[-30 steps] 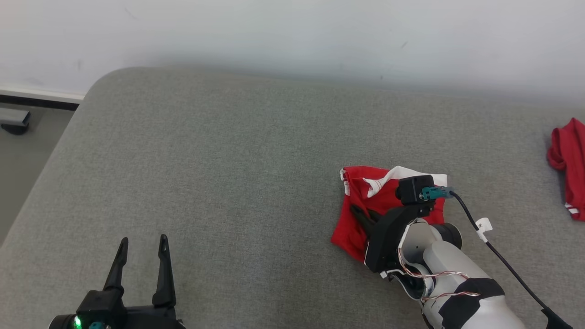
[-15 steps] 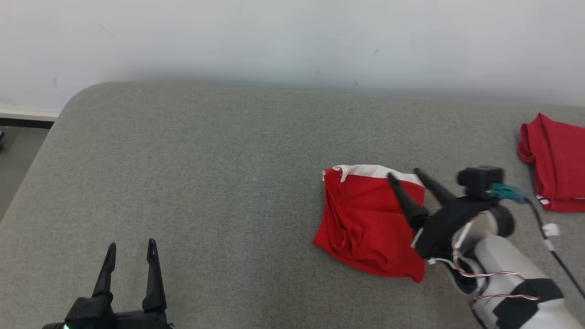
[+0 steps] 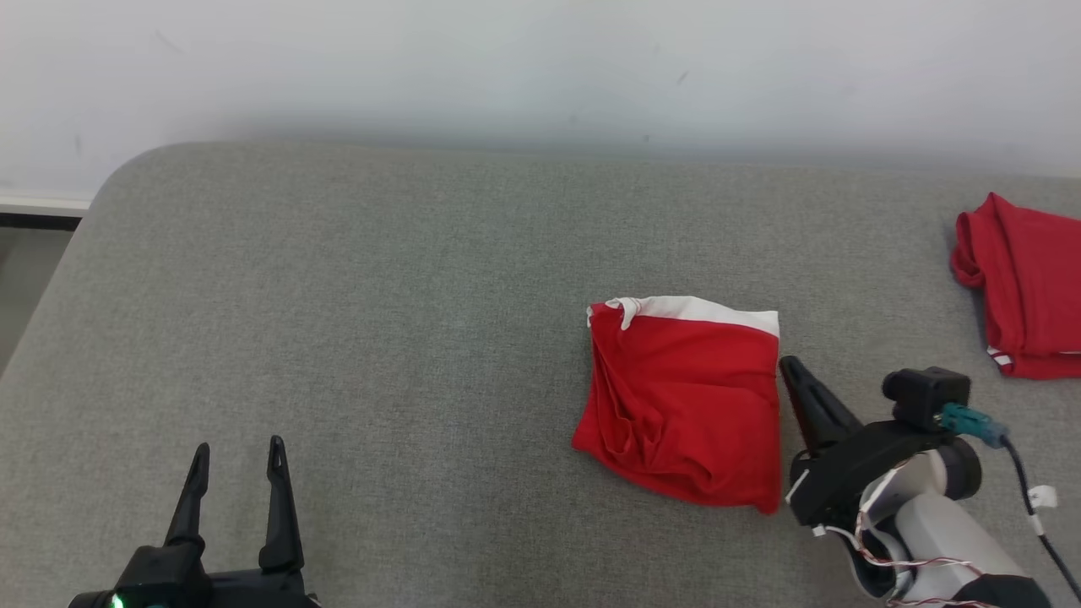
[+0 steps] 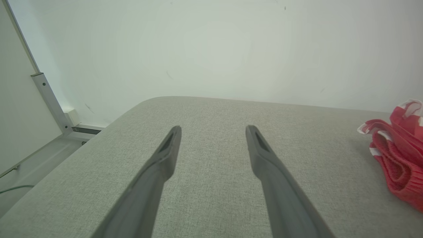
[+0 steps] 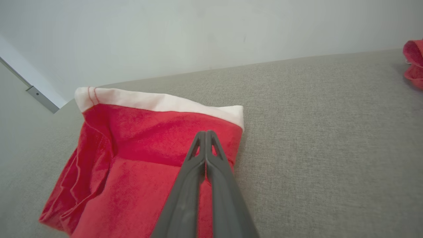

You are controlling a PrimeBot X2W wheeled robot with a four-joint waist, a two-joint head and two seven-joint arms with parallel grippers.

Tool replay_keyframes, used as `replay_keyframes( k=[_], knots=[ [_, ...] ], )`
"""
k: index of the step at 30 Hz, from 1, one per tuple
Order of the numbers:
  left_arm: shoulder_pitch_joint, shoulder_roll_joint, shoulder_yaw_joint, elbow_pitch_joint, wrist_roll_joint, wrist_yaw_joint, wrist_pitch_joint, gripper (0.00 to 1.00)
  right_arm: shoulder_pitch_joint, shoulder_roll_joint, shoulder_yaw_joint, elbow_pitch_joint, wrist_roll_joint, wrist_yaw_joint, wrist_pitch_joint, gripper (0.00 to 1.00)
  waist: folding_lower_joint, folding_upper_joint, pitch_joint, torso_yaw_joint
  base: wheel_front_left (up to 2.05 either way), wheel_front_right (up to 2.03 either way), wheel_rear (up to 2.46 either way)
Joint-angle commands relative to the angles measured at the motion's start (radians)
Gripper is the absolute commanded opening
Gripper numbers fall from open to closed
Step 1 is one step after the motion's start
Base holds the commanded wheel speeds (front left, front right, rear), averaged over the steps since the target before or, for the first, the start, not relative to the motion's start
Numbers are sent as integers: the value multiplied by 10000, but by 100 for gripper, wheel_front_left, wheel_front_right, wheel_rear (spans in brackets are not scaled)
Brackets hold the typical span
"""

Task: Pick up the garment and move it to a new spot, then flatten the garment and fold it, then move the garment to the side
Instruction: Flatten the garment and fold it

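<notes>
The folded red garment [image 3: 684, 405] lies flat on the grey padded surface [image 3: 380, 295], right of centre, with its white band toward the far edge and loose creases along its left side. The right tool [image 3: 791, 369] is clenched and grasps nothing; its tip sits just beside the garment's right edge, and contact cannot be confirmed. The left tool [image 3: 236, 460] is released and empty near the front left corner. The remaining step appears to be moving the garment aside. A tool that closes on the top layer alone would likely peel the fold open on lifting. A low drag across the textured surface could bunch the fabric at the creased side. A second red garment [image 3: 1026, 287] lies at the right edge, so a placement too close could overlap the two.
</notes>
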Motion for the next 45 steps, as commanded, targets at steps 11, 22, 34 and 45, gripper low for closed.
replay_keyframes(
  k=[11,22,34,45],
  knots=[
    [-224,30,-135,90,175,-110,-28,100,-412,1000,762,1035,-783,4,-550,0,0,-1,171,626,0,0,0],
    [-150,9,-201,200,9,-119,-27,100,-660,1580,1896,1907,-718,4,-899,0,0,-1,137,976,0,0,0],
    [-206,11,-124,317,17,-190,-27,100,-1274,2412,2826,2634,-196,4,-1253,0,0,-1,107,1010,0,0,0],
    [218,63,67,103,175,-21,-27,100,-1235,1612,2143,1586,-241,4,-1650,0,0,-1,-492,466,0,0,0]
  ],
)
